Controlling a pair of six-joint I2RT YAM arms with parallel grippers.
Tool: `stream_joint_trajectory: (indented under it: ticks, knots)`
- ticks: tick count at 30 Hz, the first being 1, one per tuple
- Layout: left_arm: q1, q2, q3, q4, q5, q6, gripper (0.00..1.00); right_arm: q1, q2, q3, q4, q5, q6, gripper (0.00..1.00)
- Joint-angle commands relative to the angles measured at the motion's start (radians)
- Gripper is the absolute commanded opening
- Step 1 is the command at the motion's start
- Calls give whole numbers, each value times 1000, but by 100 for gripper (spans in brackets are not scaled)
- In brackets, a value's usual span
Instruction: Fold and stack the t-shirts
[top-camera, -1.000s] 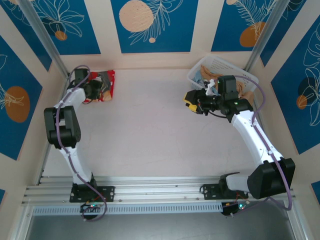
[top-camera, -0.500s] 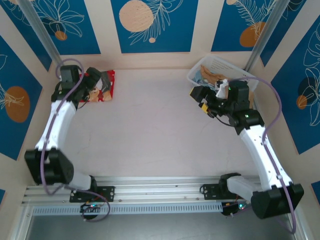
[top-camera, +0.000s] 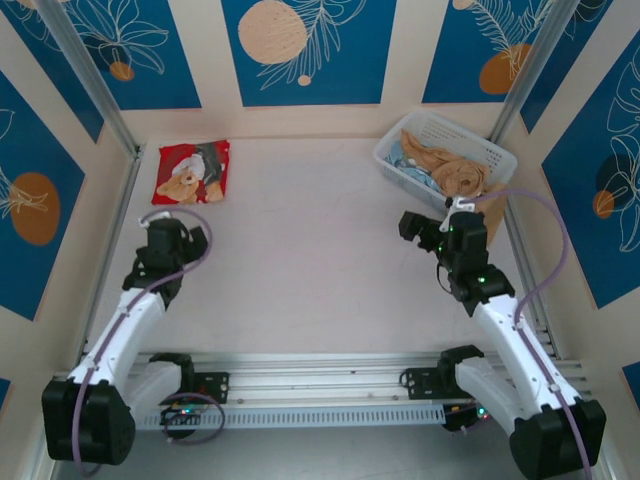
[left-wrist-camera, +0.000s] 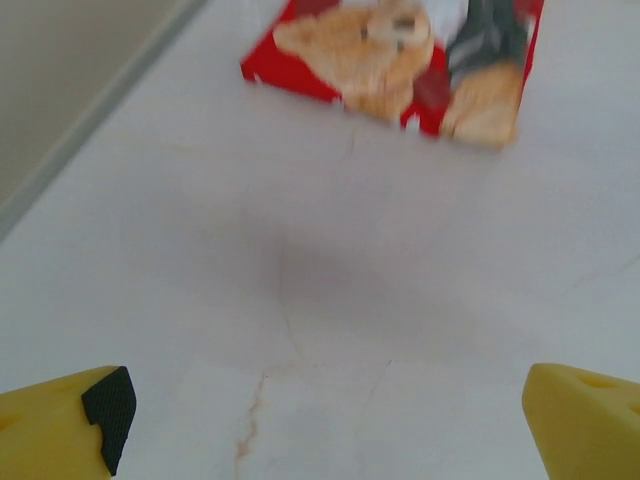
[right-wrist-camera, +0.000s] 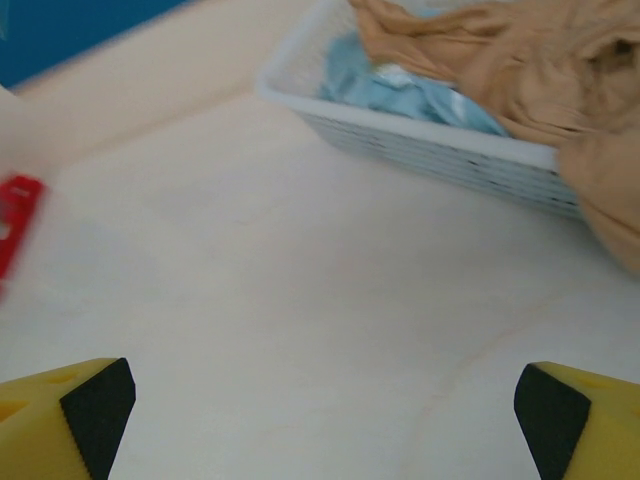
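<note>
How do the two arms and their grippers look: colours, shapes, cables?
The left arm and the right arm are built alike: white tubular links with bulky black joint housings. A thin purple cable runs along each arm. The left gripper and the right gripper have blocky yellow fingers with black pads.

Blue floral wall panels (top-camera: 345, 70), pale table (top-camera: 300, 260)

The left arm (top-camera: 128, 322) and right arm (top-camera: 505, 325) share white link shells and black joint housings. A purple cable (top-camera: 563, 243) loops along each. The fingers (left-wrist-camera: 585, 420) are bright yellow blocks, tipped with black angular pads (right-wrist-camera: 95, 408).
</note>
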Motion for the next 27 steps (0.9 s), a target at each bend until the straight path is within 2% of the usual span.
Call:
stream_joint_trajectory:
  ticks: [1, 3, 6, 8, 12, 14, 17, 19, 23, 25, 27]
  knots:
    - [-4, 30, -90, 292, 42, 190, 100, -23, 26, -129, 257, 86, -186, 100]
    - [6, 107, -117, 387, 53, 188, 100, -40, 67, -212, 368, 80, -191, 100]
    - [11, 236, -115, 488, 87, 199, 100, -70, 160, -256, 442, 69, -208, 100]
    - [18, 303, -135, 588, 84, 181, 100, -93, 219, -286, 557, 32, -229, 100]
    - [38, 398, -103, 701, 125, 190, 100, -141, 356, -274, 725, -57, -267, 100]
    - [41, 451, -62, 712, 161, 244, 100, -155, 439, -256, 825, -103, -283, 99]
    - [43, 509, -80, 840, 174, 285, 100, -161, 536, -235, 931, -137, -308, 99]
    - [28, 516, -87, 861, 206, 319, 100, -169, 595, -250, 1007, -144, -299, 100]
    - [9, 565, -227, 1168, 123, 309, 100, -170, 667, -283, 1133, -187, -318, 100]
    - [9, 553, -198, 1081, 144, 315, 100, -179, 666, -279, 1124, -207, -314, 100]
    - [9, 561, -190, 1077, 148, 317, 100, -186, 665, -277, 1115, -229, -311, 100]
